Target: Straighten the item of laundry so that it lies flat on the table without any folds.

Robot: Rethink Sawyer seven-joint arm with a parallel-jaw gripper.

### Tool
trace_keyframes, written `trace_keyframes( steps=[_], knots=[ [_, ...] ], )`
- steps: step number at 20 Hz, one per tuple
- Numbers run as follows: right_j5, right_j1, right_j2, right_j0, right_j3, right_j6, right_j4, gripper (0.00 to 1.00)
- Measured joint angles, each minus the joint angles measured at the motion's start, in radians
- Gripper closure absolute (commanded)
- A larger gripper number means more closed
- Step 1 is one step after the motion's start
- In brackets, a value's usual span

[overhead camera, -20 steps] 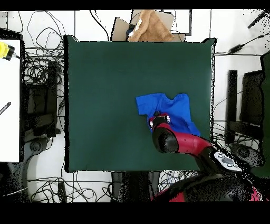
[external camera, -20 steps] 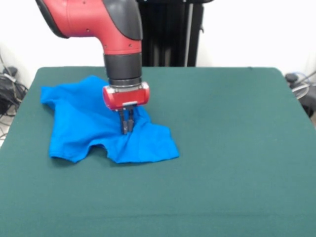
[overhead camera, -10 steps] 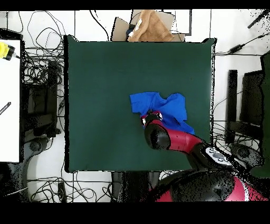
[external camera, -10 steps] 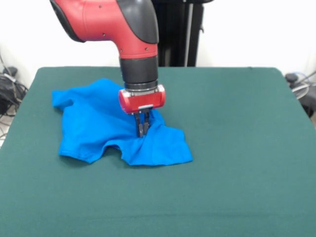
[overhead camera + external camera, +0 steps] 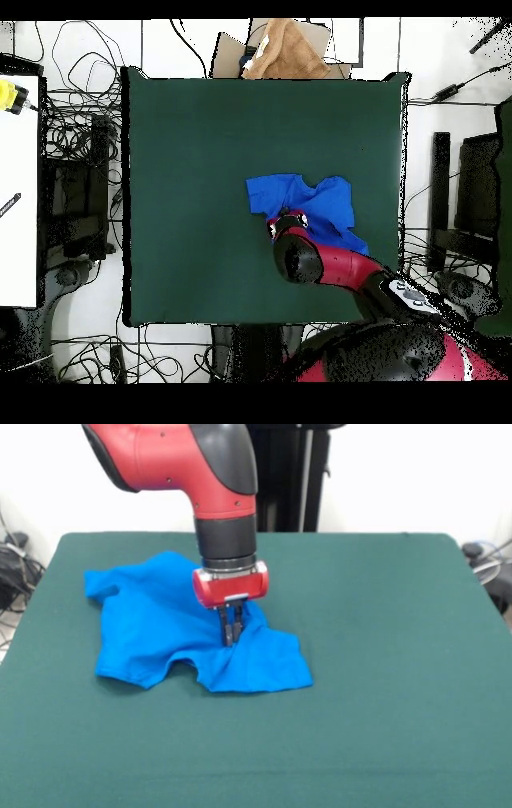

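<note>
Front view, left to right. Blue T-shirt (image 5: 182,632) lies left of centre on the table (image 5: 384,664): left part bunched, sleeve humped, neckline notching the lower edge. Not flat; most smoothing is left, I judge. Claw (image 5: 230,634) clamped on a pinch of cloth near the shirt's right part. Against a second ago, arm and shirt sit further right; no change over the last half second.

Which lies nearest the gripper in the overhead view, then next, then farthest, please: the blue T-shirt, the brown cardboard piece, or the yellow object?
From the gripper:
1. Blue T-shirt, directly under it.
2. Brown cardboard piece, beyond the table's top edge.
3. Yellow object, far left.
</note>
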Motion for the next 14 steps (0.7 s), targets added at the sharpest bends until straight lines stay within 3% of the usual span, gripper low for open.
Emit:
trace_keyframes(
  steps=[14],
  knots=[
    [-0.041, -0.002, 0.000, 0.062, 0.076, 0.017, 0.089, 1.00]
  ],
)
